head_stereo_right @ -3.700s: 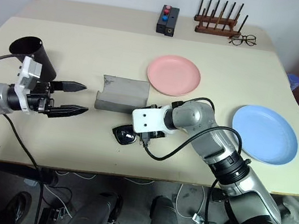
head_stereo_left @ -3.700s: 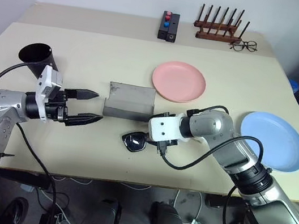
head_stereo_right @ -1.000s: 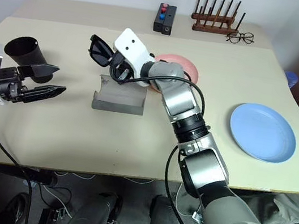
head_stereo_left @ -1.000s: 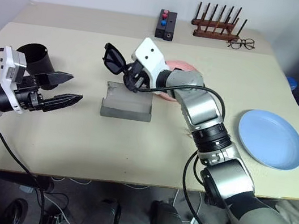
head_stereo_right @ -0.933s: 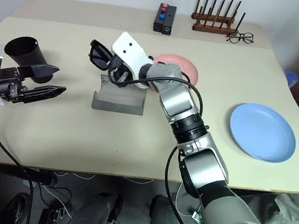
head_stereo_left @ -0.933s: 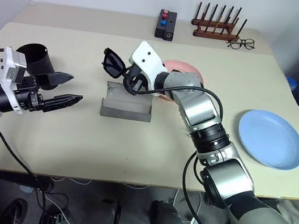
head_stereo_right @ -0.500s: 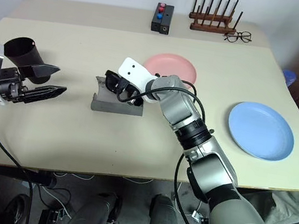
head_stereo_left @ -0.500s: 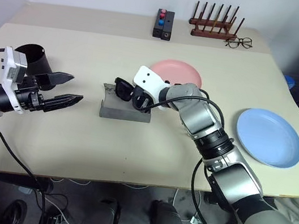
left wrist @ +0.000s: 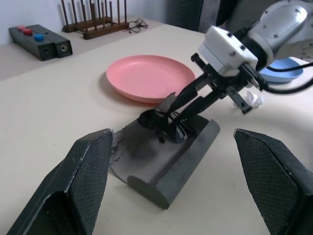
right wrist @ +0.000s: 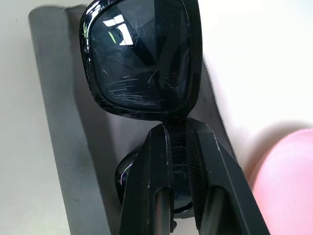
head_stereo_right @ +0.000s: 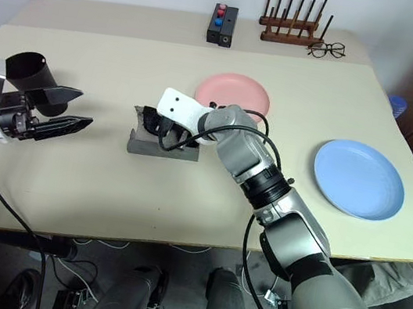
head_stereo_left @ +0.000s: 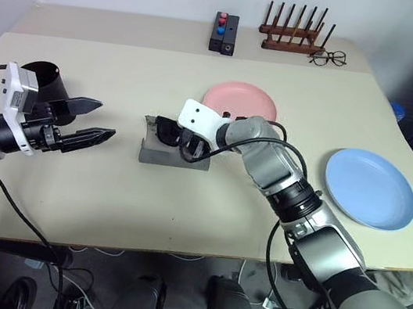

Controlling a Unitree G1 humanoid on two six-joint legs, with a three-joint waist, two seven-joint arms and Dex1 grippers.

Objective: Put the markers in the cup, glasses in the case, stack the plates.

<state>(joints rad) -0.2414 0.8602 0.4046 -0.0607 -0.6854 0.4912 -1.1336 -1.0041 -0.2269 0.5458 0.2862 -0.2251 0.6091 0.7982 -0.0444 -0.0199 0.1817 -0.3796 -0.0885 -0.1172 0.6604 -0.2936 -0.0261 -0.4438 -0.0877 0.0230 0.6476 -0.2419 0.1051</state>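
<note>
- The right gripper (head_stereo_left: 187, 142) is clamped on the glasses (head_stereo_left: 167, 130), its two fingers (right wrist: 156, 161) pinching the frame at the bridge between the dark lenses.
- The glasses sit low in the open grey case (head_stereo_left: 160, 155), in the trough; whether they rest on its floor I cannot tell.
- The case lies mid-table, just beside the pink plate (head_stereo_left: 241, 101), which is behind it toward the right.
- The blue plate (head_stereo_left: 366, 188) lies well apart, near the table's right edge; the plates are not stacked.
- The left gripper (head_stereo_left: 93, 121) hovers above the table to the left of the case, fingers (left wrist: 80, 178) spread wide and holding nothing, pointing toward the case.
- The black cup (head_stereo_left: 44, 80) is just behind the left gripper, upright, its mouth facing up.
- At the table's far edge are a black box (head_stereo_left: 223, 34) with red and blue caps, a wooden peg rack (head_stereo_left: 294, 34) and wire-rimmed spectacles (head_stereo_left: 328, 58).
</note>
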